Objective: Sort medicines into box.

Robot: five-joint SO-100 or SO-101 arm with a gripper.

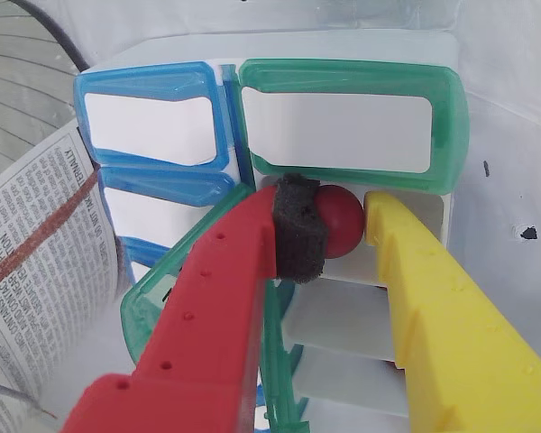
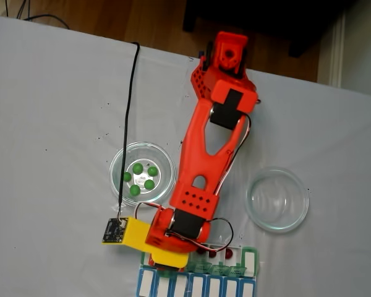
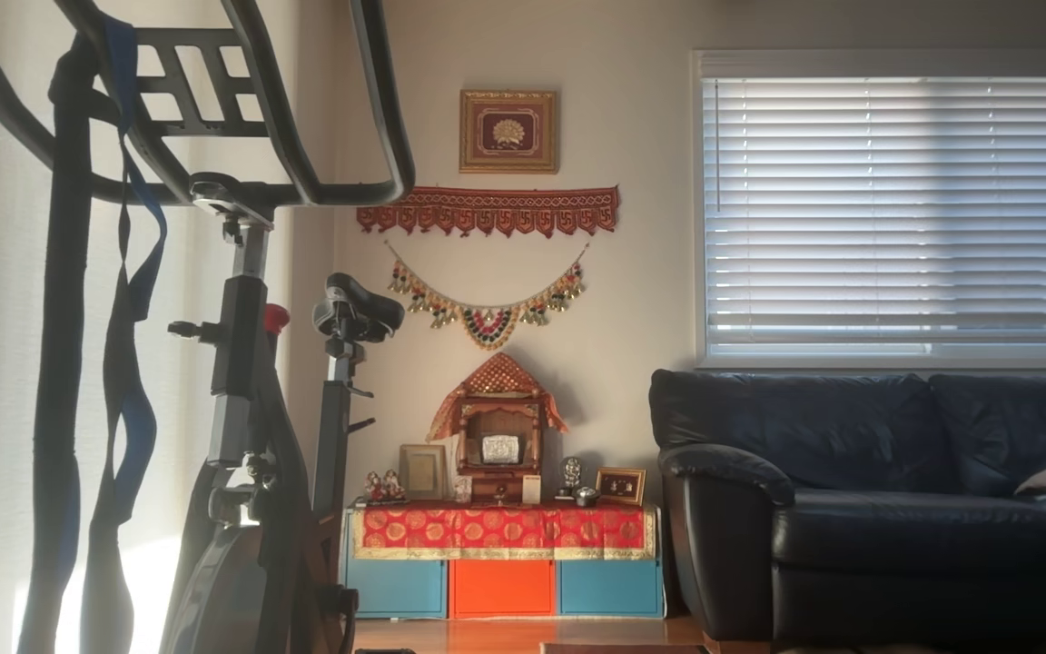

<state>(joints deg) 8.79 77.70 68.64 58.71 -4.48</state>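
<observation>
- In the wrist view the gripper [image 1: 343,221] pinches a red ball [image 1: 339,219] between its red finger [image 1: 225,289] with a black foam pad [image 1: 299,227] and its yellow finger [image 1: 433,289].
- The red ball hangs over an open compartment of the green box [image 1: 356,126], just below a green lid [image 1: 442,117] that is shut.
- A blue box row [image 1: 149,135] touches the green box on its left side in the wrist view.
- A printed paper [image 1: 36,271] lies at the left of the blue row.
- In the fixed view the red arm [image 2: 204,161] reaches from the far edge of the worktop [image 2: 55,99] down to the near edge, where both box rows sit.
- Some more red balls [image 2: 212,252] lie in the green box near the gripper.
- Five green balls [image 2: 140,176] lie in a glass dish [image 2: 164,158], left of the arm.
- Another glass dish [image 2: 277,199] sits right of the arm.
- A black cable [image 2: 131,111] runs across the worktop to the camera on the gripper.
- The other view shows a room with an exercise bike [image 3: 241,363] and a dark sofa [image 3: 877,500].
</observation>
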